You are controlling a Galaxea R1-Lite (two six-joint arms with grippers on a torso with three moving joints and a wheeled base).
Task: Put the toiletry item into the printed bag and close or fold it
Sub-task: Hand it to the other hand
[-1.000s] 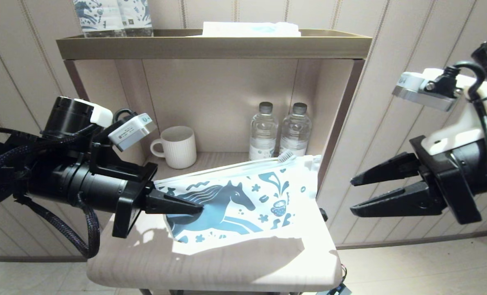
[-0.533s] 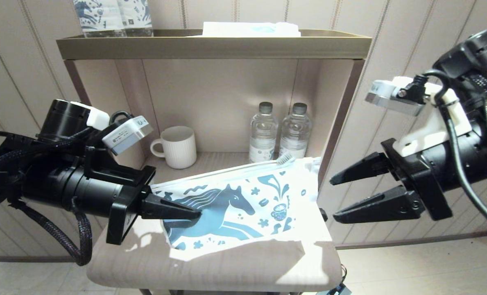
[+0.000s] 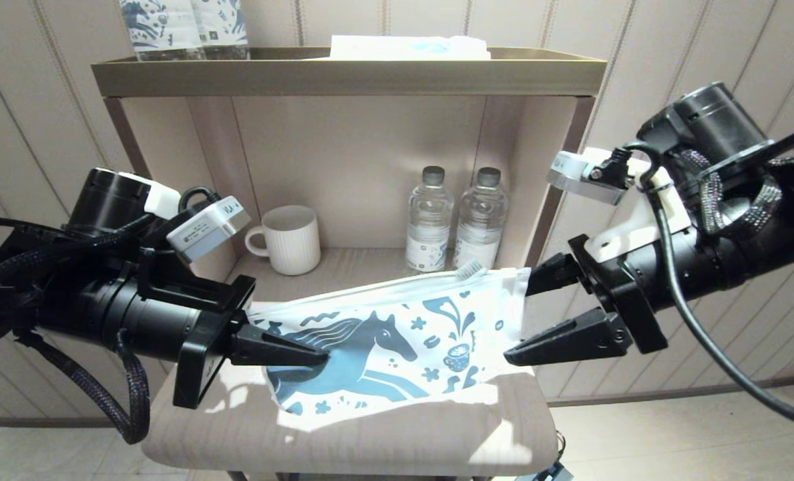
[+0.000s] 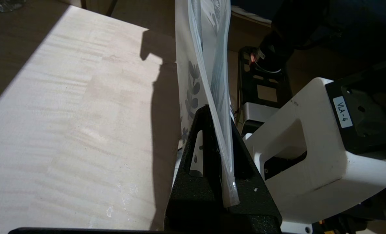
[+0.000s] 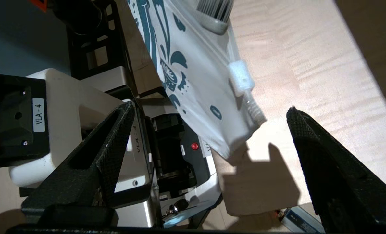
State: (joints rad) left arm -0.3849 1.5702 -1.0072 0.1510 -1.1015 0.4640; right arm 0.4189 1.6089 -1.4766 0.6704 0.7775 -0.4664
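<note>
Above pale wooden surface [image 3: 370, 434]: flat white pouch printed with dark blue horse [image 3: 397, 334] held up by left hand [image 3: 323, 353], clamped tight on pouch's end. Slim pale grey toothbrush [image 3: 469, 270] mostly inside, bristle head poking out at top edge. Insertion judged nearly done; closing or folding left. Right hand [image 3: 523, 314] spread wide, empty, at pouch's free end, white slider [image 5: 241, 77] between its fingers.

One printed bag [image 3: 397, 341] over the desk [image 3: 343, 434], one toothbrush [image 3: 469, 270] poking out of it. Two water bottles [image 3: 429, 220] in the shelf nook, one white mug [image 3: 290, 239] beside them. Two printed bottles [image 3: 183, 27] up top. Two hands: left hand [image 3: 316, 353], right hand [image 3: 520, 314].
</note>
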